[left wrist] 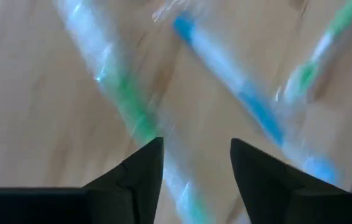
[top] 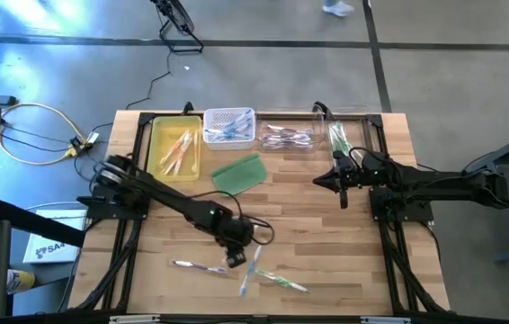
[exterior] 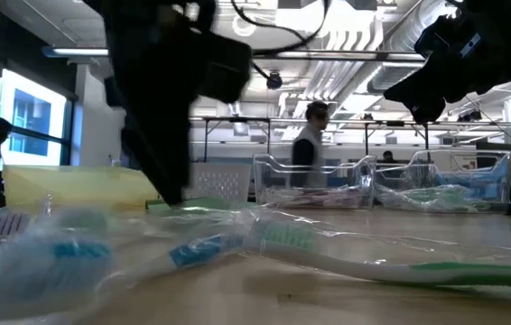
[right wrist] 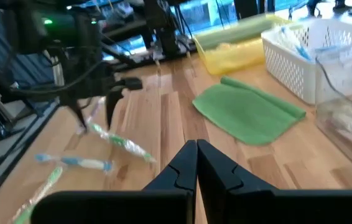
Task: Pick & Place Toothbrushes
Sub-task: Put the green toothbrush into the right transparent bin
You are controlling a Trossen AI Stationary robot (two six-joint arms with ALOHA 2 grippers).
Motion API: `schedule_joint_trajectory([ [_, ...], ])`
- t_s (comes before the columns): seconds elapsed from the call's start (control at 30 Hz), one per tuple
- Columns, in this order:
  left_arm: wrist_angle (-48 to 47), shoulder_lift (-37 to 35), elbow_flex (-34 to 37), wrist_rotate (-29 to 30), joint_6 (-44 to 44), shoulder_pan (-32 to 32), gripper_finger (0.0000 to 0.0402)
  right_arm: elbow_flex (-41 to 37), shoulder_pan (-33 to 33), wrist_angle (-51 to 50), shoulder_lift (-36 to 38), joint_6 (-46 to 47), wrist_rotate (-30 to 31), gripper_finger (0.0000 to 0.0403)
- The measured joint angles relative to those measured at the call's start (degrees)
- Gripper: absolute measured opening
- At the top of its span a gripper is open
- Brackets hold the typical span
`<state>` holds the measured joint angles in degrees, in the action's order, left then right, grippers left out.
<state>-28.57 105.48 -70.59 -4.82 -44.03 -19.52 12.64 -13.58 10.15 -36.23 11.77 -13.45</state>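
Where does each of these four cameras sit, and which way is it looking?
High view: overhead, straight down on wooden table; both dark arms show.
Low view: tabletop height, across wrapped toothbrushes into the room; arms hang from above.
Left wrist view: above the toothbrushes; open left gripper.
Right wrist view: across the table; shut right gripper.
High and right wrist views share the flat green pad.

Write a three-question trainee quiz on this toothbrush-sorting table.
1. True or false: the left gripper, open, hovers above the loose wrapped toothbrushes on the wooden table.
2. Which lies nearest the flat green rectangular pad? A. yellow plastic tray B. white mesh basket C. clear plastic bin
3. Fill in: the right gripper has its fingers ____.

Key: 1 true; 2 B; 3 shut.
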Motion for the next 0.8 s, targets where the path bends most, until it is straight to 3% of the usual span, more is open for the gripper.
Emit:
schedule_joint_trajectory([
  [0.3,2.94,4.54,-0.33,-0.91,-1.21,-0.01,0.018,-0.03,0.0,-0.27,-0.31,-0.06,0.02,0.0003],
  [0.8,2.85,3.56,0.09,-0.23,-0.11,1.41,0.018,-0.02,-0.01,0.81,-0.63,-0.24,0.02,0.0003],
])
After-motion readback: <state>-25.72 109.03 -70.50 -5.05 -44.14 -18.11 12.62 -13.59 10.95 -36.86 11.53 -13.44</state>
